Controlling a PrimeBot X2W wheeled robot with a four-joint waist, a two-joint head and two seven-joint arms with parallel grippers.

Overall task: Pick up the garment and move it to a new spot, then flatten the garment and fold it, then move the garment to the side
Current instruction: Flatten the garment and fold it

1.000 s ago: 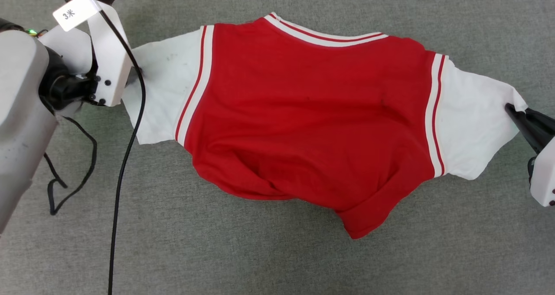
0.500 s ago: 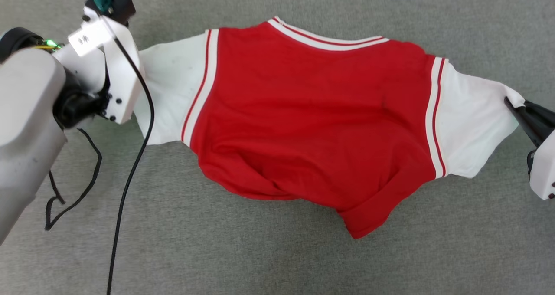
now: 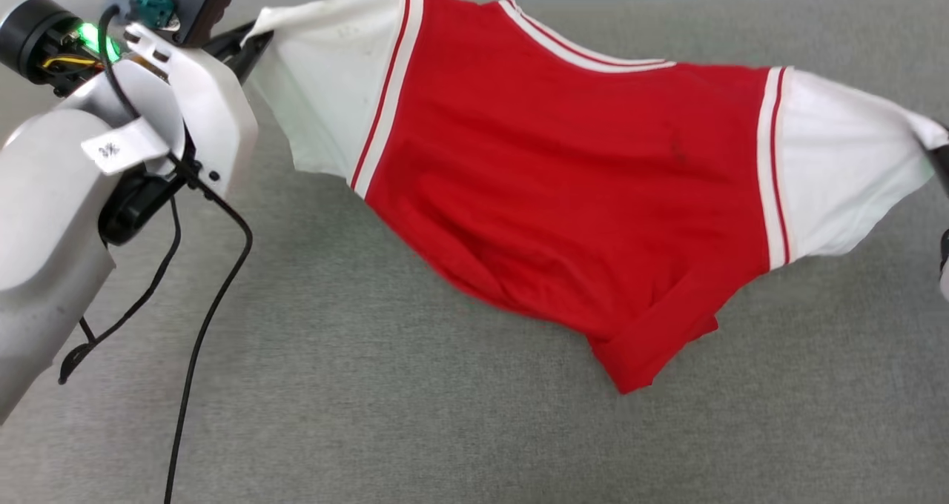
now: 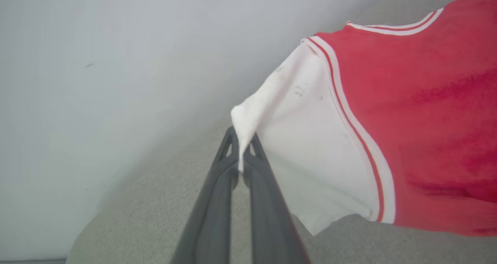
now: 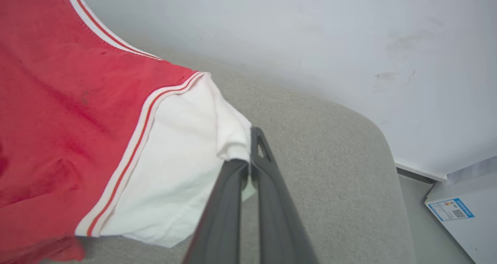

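Note:
The garment (image 3: 563, 185) is a red shirt with white short sleeves and striped trim, held up and stretched above a grey padded surface (image 3: 371, 415), plain red side facing me. My left gripper (image 3: 248, 44) is shut on the edge of the white sleeve at upper left; in the left wrist view the dark fingers (image 4: 240, 155) pinch that sleeve (image 4: 306, 155). At the right edge my right gripper (image 3: 938, 152) is shut on the other sleeve, pinched at the tips (image 5: 248, 159) in the right wrist view. The red hem (image 3: 637, 363) hangs low over the surface.
A pale wall (image 4: 116, 62) rises behind the grey surface. A black cable (image 3: 215, 296) trails from my left arm down across the surface. A white box with a blue label (image 5: 458, 213) stands past the surface's rounded right edge.
My left gripper has closed on the left sleeve and lifted it. Both sleeves have risen, the shirt has come up off the surface, and the camera view has shifted.

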